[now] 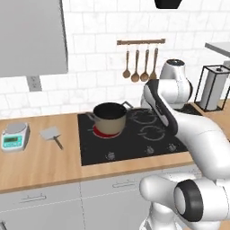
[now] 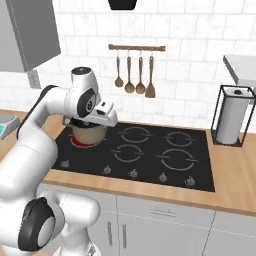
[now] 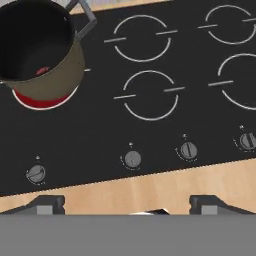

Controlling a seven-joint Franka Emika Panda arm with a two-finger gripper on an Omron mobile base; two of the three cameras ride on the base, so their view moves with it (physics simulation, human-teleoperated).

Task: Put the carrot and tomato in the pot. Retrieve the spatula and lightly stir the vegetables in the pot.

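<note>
— The gripper (image 3: pixel 127 204) hangs wide open and empty over the hob's near edge; the pot (image 1: pixel 109 117) sits on the glowing far-left burner.

— Risk?

— Swinging left for the spatula (image 1: pixel 51 134), the arm could clip the pot. One pot, one spatula, something red inside, four hanging wooden utensils (image 1: pixel 140 67).

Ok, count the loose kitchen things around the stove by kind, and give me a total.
Pot: 1
Metal spatula: 1
Kitchen scale: 1
Hanging wooden utensils: 4
Paper towel holder: 1
Total: 8
</note>
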